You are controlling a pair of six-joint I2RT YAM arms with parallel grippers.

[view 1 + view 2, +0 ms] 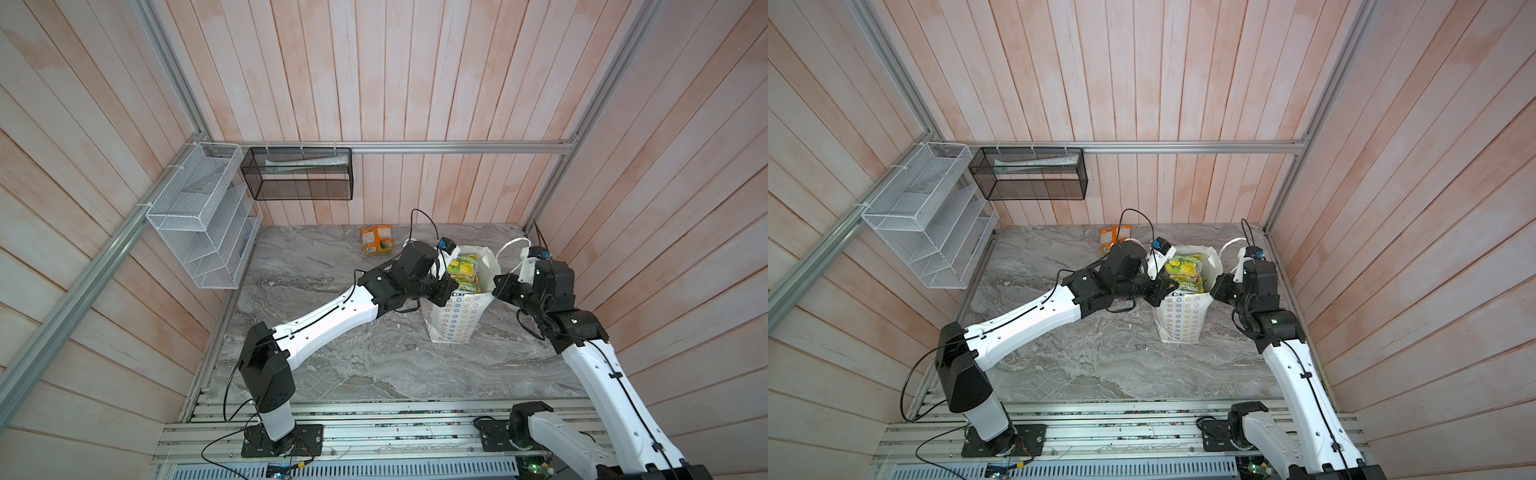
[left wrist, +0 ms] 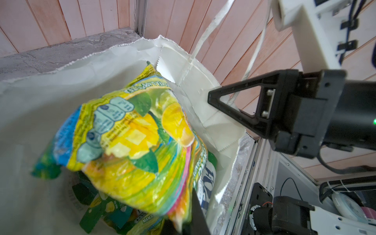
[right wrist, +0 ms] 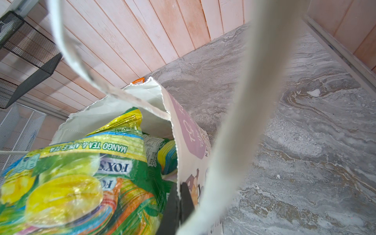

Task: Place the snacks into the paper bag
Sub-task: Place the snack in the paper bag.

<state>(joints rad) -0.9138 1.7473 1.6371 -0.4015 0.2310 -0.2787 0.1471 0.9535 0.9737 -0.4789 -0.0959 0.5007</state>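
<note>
pouch [image 2: 132,132] — glossy plastic | bag [image 2: 203,91] — matt paper | table [image 1: 353,365] marble-look, perhaps stone

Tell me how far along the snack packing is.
Done: several pouches already lie inside the paper bag. In hand: the left gripper holds a yellow-green pouch in the bag's mouth, while the right gripper pinches the rim open. Left: one orange pouch on the table, far side.
</note>
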